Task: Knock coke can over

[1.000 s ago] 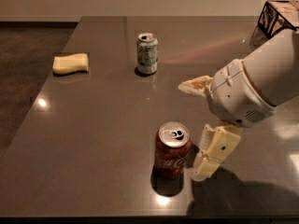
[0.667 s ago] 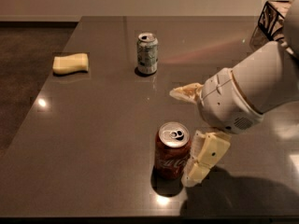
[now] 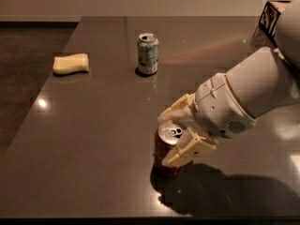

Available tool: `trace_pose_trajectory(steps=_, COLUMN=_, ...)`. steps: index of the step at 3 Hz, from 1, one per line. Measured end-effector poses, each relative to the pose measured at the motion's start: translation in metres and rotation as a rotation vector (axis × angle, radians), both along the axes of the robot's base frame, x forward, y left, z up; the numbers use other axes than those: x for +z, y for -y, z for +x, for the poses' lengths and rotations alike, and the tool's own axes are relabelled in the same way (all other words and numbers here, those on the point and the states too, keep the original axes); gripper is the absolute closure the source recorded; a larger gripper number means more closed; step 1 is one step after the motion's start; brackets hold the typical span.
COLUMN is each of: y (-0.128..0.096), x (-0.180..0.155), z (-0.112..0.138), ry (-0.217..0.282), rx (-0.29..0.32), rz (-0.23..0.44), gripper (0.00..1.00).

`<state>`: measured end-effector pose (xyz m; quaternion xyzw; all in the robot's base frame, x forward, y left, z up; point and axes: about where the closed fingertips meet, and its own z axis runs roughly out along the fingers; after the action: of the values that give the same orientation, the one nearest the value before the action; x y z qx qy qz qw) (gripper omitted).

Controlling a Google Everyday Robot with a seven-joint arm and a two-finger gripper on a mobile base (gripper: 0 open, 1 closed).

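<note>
Coke can (image 3: 162, 148), red, silver-topped, upright between spread fingers (image 3: 190, 148) of gripper (image 3: 163, 139)

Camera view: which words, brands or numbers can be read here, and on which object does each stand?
None can be read.
coke can: lettering blurred, partly hidden by the open gripper straddling it.
white-and-green can: print blurred.
box at the far right: black-and-white marks, no words.

You have no text here that you can read. The red can (image 3: 160, 151) shows no legible lettering, the print on the white-and-green can (image 3: 147, 53) is too faint, and the box (image 3: 269, 18) bears only a black-and-white pattern. The gripper (image 3: 161, 140) straddles the red can, fingers spread.
</note>
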<state>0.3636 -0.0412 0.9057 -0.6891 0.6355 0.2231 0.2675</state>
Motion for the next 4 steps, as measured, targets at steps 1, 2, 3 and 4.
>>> trace_pose_trajectory(steps=1, y=0.0, x=0.006, z=0.006, ry=-0.03, rx=-0.008, rz=-0.02, gripper=0.64)
trace_pose_trajectory(steps=2, y=0.005, x=0.016, z=0.023, ry=-0.065, rx=-0.045, rz=-0.1, gripper=0.88)
trace_pose_trajectory(steps=3, y=0.01, x=0.024, z=0.047, ry=-0.081, rx=-0.092, rz=-0.247, gripper=1.0)
trace_pose_trajectory(steps=4, y=0.011, x=0.021, z=0.068, ry=-0.074, rx=-0.113, rz=-0.408, gripper=1.0)
